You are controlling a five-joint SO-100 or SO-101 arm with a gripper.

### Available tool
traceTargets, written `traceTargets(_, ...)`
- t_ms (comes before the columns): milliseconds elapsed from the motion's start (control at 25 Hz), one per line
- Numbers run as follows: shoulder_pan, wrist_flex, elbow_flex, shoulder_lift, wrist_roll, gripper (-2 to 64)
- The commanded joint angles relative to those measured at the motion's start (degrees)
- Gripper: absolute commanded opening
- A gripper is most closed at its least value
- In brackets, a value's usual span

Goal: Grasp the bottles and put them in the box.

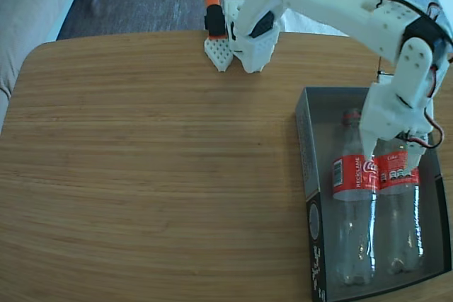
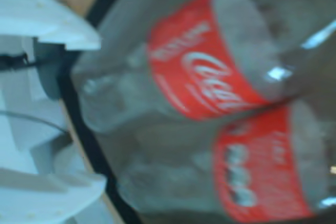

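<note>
Already your worktop (image 1: 141, 175) is bare of bottles: both lie in the box (image 1: 303, 139) at its right edge in the fixed view, side by side, touching, caps toward the arm's base, because the tray just fits two lengthwise. The left bottle (image 1: 354, 203) and right bottle (image 1: 400, 206) rest flat. Your jaws (image 1: 386, 146) hang just above their shoulders, apart and holding nothing, judging by the wrist view.
</note>
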Motion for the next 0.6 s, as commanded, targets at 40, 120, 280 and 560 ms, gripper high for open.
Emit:
traceTargets(40, 8.0, 1.3, -5.6, 2.4, 0.4, 28.0)
traceTargets(120, 12.3, 1.3, -5.7, 2.4, 0.3, 28.0)
traceTargets(280, 20.4, 1.3, -5.3, 2.4, 0.3, 28.4)
traceTargets(560, 34.5, 1.3, -4.9, 1.7, 0.3, 50.7)
